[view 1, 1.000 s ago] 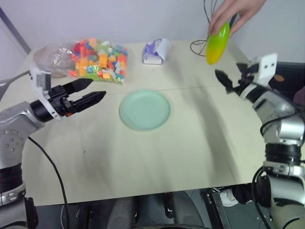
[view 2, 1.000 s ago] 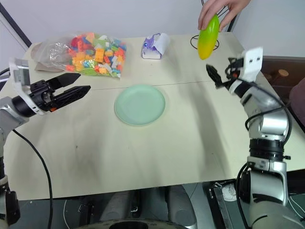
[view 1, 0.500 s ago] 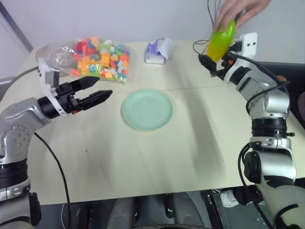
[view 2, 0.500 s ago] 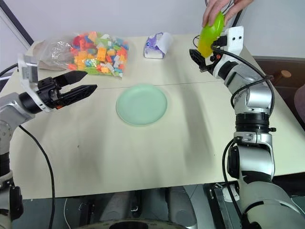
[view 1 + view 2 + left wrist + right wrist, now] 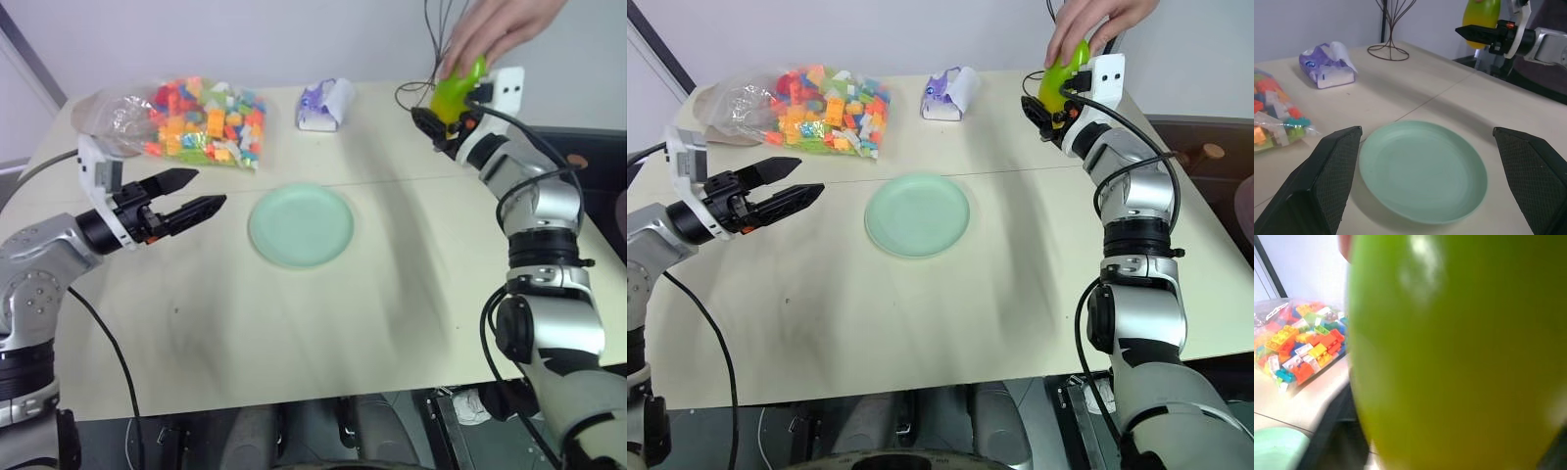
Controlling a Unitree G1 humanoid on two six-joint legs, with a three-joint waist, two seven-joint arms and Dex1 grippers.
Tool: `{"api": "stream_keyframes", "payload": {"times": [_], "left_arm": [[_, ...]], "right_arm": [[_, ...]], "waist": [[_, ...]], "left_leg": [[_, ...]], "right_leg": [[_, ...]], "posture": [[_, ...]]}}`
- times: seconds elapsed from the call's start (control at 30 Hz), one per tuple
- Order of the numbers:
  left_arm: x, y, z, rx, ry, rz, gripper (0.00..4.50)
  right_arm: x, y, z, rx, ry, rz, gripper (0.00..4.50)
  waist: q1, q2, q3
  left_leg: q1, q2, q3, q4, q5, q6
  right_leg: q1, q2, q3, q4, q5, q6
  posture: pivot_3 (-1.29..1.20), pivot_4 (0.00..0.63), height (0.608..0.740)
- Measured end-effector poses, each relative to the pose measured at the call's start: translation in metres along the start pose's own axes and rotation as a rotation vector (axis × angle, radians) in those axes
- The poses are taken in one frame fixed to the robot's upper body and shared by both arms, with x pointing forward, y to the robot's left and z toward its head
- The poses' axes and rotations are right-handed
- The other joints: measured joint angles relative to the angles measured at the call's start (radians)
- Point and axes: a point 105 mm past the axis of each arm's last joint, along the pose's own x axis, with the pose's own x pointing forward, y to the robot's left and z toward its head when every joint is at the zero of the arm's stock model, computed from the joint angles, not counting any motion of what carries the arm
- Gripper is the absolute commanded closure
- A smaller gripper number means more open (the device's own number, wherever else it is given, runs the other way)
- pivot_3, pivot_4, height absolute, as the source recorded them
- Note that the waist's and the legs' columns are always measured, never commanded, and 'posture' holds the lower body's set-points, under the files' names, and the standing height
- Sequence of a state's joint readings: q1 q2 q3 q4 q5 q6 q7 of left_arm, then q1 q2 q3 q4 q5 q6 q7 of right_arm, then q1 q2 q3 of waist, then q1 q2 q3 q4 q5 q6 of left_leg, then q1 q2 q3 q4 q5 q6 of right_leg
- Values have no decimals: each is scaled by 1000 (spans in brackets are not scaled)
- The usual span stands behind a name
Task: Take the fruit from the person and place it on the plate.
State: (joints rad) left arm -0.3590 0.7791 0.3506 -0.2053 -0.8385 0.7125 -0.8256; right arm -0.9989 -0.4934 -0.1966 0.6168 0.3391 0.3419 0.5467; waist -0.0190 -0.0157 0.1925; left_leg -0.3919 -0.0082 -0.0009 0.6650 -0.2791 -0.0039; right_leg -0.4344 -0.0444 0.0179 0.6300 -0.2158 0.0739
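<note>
Up in the top right corner of the head view, the person's hand (image 5: pixel 500 27) grips the upper end of the fruit (image 5: pixel 454 90), a yellow-green oval hanging above the far right edge of the table (image 5: pixel 323 323). The right gripper (image 5: pixel 438 122) is right there with it: its black fingers are clamped on the lower half of the fruit, so both the hand and the gripper have it at once. From the right wrist camera the fruit is a big glossy green wall right up against the lens, with the bag of toy bricks (image 5: pixel 1300 345) off to the side behind it.

The plate (image 5: pixel 301 225), pale mint green and bare, lies flat in the middle of the frame, well apart from the fruit. Nothing rests on it.

Over on the left side, the left gripper (image 5: pixel 196 196) hovers above the table with its two black fingers spread wide and holding nothing. It points across toward the plate and sits clear of it. The left wrist camera looks straight between those parted fingers (image 5: pixel 1327 181) at the plate, with the right gripper and fruit high in the far corner.

Along the back edge of the table: the bag of toy bricks at upper left, a small purple and white tissue pack (image 5: pixel 323 106) near top centre, and a loop of dark wire (image 5: pixel 411 96) beside the fruit.
</note>
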Motion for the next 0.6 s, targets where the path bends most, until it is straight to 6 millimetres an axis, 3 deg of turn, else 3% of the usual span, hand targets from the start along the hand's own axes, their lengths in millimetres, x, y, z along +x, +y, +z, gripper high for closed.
{"api": "stream_keyframes", "payload": {"times": [0.2,0.3,0.5,0.6], "left_arm": [[0,0,0,0,1,0,0],[0,0,-1,6,9,1,0],[-11,6,-13,48,107,34,0],[-13,4,-21,33,129,33,0]], "right_arm": [[-2,-1,-2,9,11,-3,2104],[-8,10,-13,-24,61,65,2104],[-31,85,-89,22,360,325,2104],[-32,131,-87,57,383,438,2104]], "waist": [[0,0,0],[0,0,0],[-6,0,0],[-4,0,0]], "left_leg": [[0,0,0,0,0,0],[0,0,0,0,0,0],[0,1,0,0,0,0],[-1,1,0,0,0,0]], "right_leg": [[0,0,0,0,0,0],[0,0,0,0,0,0],[-2,0,0,1,0,0],[-3,0,0,2,0,0]], "posture": [[0,150,740],[0,150,740],[0,150,740],[0,150,740]]}}
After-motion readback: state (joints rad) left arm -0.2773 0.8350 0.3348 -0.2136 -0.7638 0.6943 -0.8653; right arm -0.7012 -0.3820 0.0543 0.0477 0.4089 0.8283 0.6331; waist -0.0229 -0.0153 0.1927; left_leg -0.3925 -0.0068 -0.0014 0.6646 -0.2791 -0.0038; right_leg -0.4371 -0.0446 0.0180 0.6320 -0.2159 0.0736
